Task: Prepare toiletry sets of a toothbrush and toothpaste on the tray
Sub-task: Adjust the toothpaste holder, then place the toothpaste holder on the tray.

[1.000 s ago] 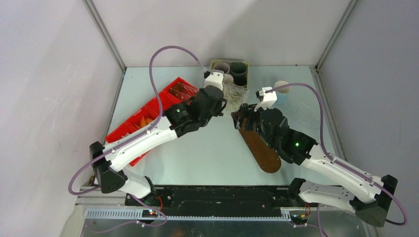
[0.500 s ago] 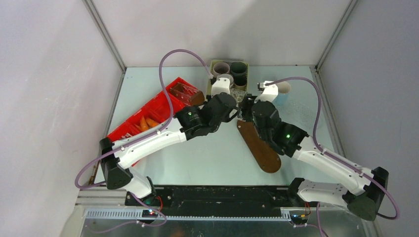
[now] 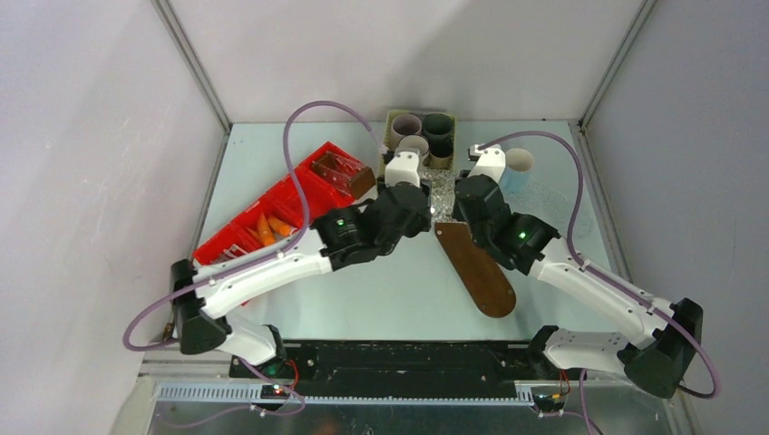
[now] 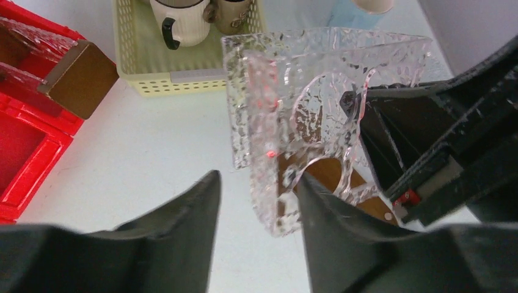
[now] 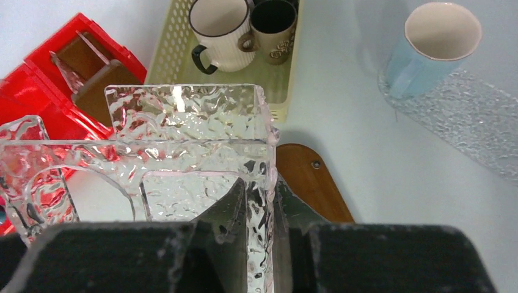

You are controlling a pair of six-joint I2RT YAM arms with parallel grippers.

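Both jaws of the right end effector [image 5: 259, 189] are closed narrow on an upright wall of a clear textured holder [image 5: 183, 116]. The left end effector [image 4: 256, 183] stands parted, with the holder's lower corner between its jaws. The tray [image 3: 476, 267] lies on the tabletop [image 3: 390, 290], its far end beneath the holder. Orange toothpaste tubes [image 3: 266, 227] lie in the red bin [image 3: 299, 190]. Mugs [image 5: 220, 24] stand in the yellow mesh basket [image 5: 168, 52] beyond.
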